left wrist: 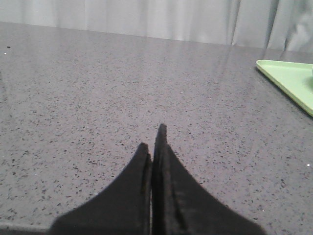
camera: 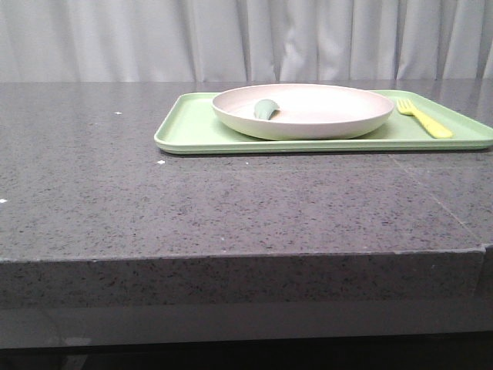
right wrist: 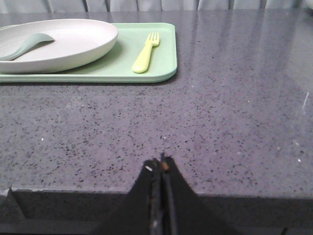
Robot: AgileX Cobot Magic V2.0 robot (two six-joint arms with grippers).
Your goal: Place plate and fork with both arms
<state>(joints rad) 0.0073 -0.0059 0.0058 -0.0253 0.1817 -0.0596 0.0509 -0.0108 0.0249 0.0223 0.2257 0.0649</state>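
The cream plate [camera: 308, 109] sits on the light-green tray [camera: 185, 127] at the far right of the table; it also shows in the right wrist view [right wrist: 63, 41]. The pale-yellow fork [camera: 424, 117] lies on the tray to the right of the plate, also seen in the right wrist view [right wrist: 145, 53]. My left gripper [left wrist: 152, 139] is shut and empty over bare table, left of the tray's corner [left wrist: 288, 81]. My right gripper [right wrist: 161, 161] is shut and empty at the table's front edge, well short of the tray [right wrist: 164, 49]. Neither gripper shows in the front view.
A small grey-green utensil piece [camera: 266, 108] lies inside the plate, also in the right wrist view [right wrist: 24, 44]. The dark speckled stone table [camera: 231, 200] has a front edge close to the camera. Pale curtains [camera: 246, 38] hang behind.
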